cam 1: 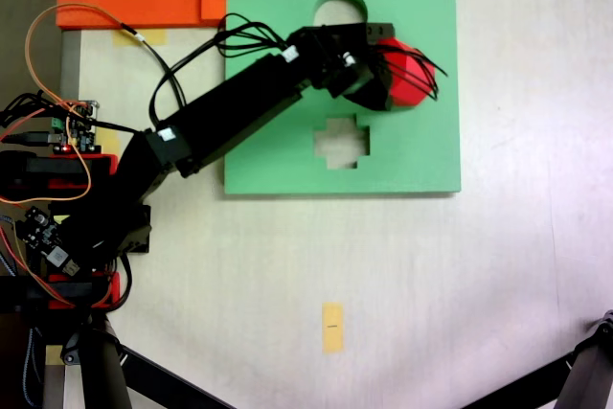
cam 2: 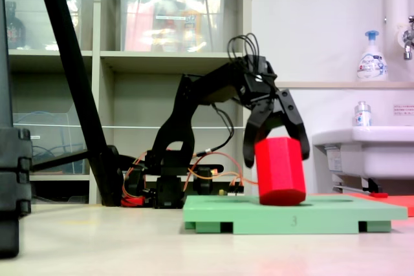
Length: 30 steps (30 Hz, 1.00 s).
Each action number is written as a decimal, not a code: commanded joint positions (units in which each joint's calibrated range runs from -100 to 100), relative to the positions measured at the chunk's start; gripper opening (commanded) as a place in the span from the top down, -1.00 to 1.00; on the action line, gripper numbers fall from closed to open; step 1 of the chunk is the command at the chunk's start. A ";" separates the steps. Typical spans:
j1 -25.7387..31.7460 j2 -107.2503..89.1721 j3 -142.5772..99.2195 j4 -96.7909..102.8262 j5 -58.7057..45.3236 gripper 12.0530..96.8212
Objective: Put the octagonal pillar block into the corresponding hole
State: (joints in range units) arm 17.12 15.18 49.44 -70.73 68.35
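Reaching from its base at the worktop's left edge, as the top-down fixed view shows it, the arm stretches diagonally across the green foam board (cam 1: 421, 155) so that the end effector (cam 1: 407, 72) arrives over the board's right half, about midway between its far and near edges. On the way it passes the round cutout (cam 1: 341, 5) at the far edge and the cross-shaped cutout (cam 1: 342, 141) toward the near edge, both left open. Its two jaws are spread about as wide as the block and clamp the octagonal pillar block (cam 2: 279, 171) on opposite side faces near the top, as the low fixed view shows. That high grip probably leaves the lower part free to enter a cutout. The corresponding hole is hidden under the block and jaws, so I cannot tell how well the two line up. The block's long axis stands nearly vertical, leaning slightly; its base meets the board's top surface or sits just into it. Tape (cam 1: 331, 327) marks the worktop's near side.
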 commanded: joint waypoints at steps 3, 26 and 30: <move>-0.05 1.16 4.00 0.29 -0.29 0.54; 1.27 3.95 5.90 -2.69 -1.56 0.55; 1.03 3.95 6.99 -2.69 -1.51 0.55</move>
State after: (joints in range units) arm 18.00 20.52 52.28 -72.49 66.89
